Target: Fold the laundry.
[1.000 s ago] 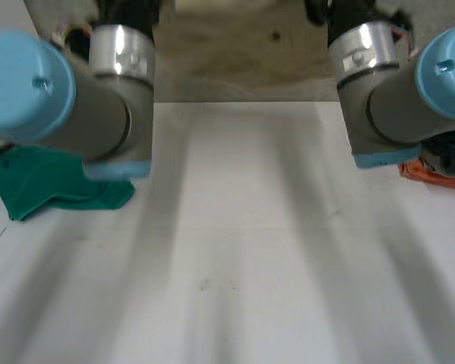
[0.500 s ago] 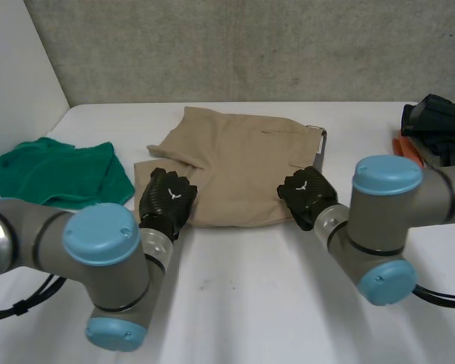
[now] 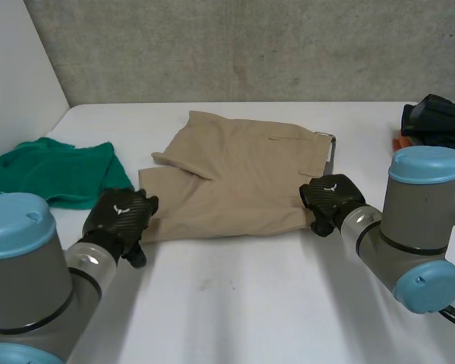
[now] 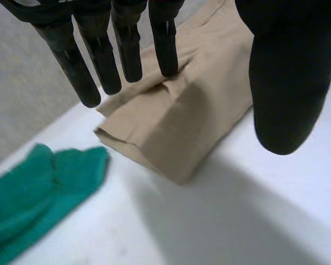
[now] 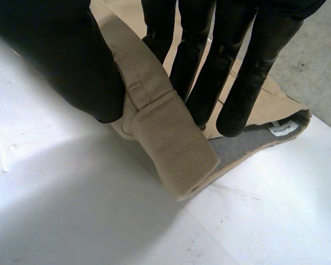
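Tan shorts (image 3: 239, 178) lie folded flat on the white table (image 3: 250, 303), waistband to the right. My right hand (image 3: 330, 199) is at the near waistband corner. Its thumb (image 5: 60, 61) and straight fingers (image 5: 201, 66) pinch a rolled fold of the shorts (image 5: 165, 127), with the grey inner lining and a label showing beyond. My left hand (image 3: 120, 216) sits just off the shorts' near left corner. Its fingers (image 4: 127, 49) are straight and spread from the thumb above the shorts' (image 4: 176, 127) leg end, holding nothing.
A crumpled green cloth (image 3: 57, 173) lies at the table's left, also beside my left hand's fingertips (image 4: 33, 193). Dark garments (image 3: 436, 121) with something orange (image 3: 400, 144) beneath sit at the far right edge. A white wall borders the left side.
My left hand has let go of the shorts' leg end, opened and drawn back to the near left. My right hand has shifted right with the waistband; the shorts lie flatter.
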### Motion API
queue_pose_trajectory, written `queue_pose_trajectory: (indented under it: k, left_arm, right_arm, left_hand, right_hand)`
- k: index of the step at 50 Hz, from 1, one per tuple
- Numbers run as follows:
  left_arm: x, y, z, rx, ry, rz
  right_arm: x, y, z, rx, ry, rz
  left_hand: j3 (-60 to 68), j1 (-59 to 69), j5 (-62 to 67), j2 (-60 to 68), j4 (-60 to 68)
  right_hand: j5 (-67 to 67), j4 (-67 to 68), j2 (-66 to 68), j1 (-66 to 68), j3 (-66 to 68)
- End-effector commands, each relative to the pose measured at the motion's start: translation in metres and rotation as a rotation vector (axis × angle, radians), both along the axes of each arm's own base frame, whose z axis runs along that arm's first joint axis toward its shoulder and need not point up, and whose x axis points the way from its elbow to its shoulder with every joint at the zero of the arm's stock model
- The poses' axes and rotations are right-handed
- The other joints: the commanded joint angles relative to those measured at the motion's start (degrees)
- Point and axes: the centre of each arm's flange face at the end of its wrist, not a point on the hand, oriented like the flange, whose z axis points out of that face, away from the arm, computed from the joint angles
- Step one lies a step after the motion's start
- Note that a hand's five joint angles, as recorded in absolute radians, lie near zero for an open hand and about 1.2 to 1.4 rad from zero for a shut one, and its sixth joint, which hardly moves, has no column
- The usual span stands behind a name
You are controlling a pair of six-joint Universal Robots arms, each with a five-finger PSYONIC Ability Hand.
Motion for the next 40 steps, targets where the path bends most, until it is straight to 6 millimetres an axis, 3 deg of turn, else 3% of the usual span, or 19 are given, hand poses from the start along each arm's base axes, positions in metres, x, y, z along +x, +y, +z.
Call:
queue_pose_trajectory:
  k: [1, 15, 21, 24, 27, 29, 31, 40]
  left_arm:
    - [0.008, -0.009, -0.003, 0.067, 0.076, 0.018]
    - [-0.004, -0.041, -0.037, 0.092, 0.066, 0.005]
    - [-0.01, -0.054, -0.043, 0.08, 0.069, 0.003]
    - [-0.014, -0.06, -0.042, 0.056, 0.079, 0.0]
    - [-0.016, -0.067, -0.041, 0.028, 0.091, -0.002]
    - [-0.018, -0.07, -0.042, 0.018, 0.094, -0.004]
    - [-0.02, -0.075, -0.042, 0.003, 0.096, -0.006]
    - [-0.028, -0.094, -0.041, -0.032, 0.087, -0.015]
  right_arm:
    - [0.002, 0.003, -0.005, 0.009, 0.008, 0.009]
    - [0.001, 0.004, -0.008, 0.014, 0.018, 0.012]
    - [0.001, 0.003, -0.006, 0.008, 0.016, 0.011]
    - [0.0, 0.003, -0.005, 0.005, 0.017, 0.009]
    - [0.0, 0.002, -0.004, -0.002, 0.017, 0.008]
    - [-0.001, 0.002, -0.003, -0.005, 0.017, 0.007]
    - [-0.001, 0.002, -0.003, -0.009, 0.019, 0.011]
    - [-0.007, 0.013, 0.006, -0.183, 0.145, 0.076]
  left_hand:
    - [17.07, 17.08, 16.85, 17.11, 17.22]
    - [19.77, 19.78, 19.55, 19.81, 19.92]
    - [30.35, 30.36, 30.14, 30.39, 30.5]
    - [42.12, 42.13, 41.9, 42.16, 42.27]
    - [54.74, 54.75, 54.52, 54.78, 54.89]
    - [56.26, 56.27, 56.04, 56.3, 56.41]
    - [56.26, 56.27, 56.04, 56.3, 56.41]
    - [56.26, 56.27, 56.04, 56.3, 56.41]
  right_hand:
    - [9.3, 9.59, 9.01, 16.51, 9.33]
    - [9.3, 9.59, 9.01, 16.51, 9.33]
    - [8.63, 8.92, 8.33, 15.84, 8.65]
    - [6.11, 6.41, 5.82, 13.32, 6.14]
    - [-8.31, -8.02, -8.61, -1.1, -8.29]
    - [-22.75, -22.46, -23.05, -15.54, -22.73]
    - [-29.02, -28.73, -29.32, -21.81, -29.0]
    - [-33.43, -33.13, -33.72, -26.22, -33.4]
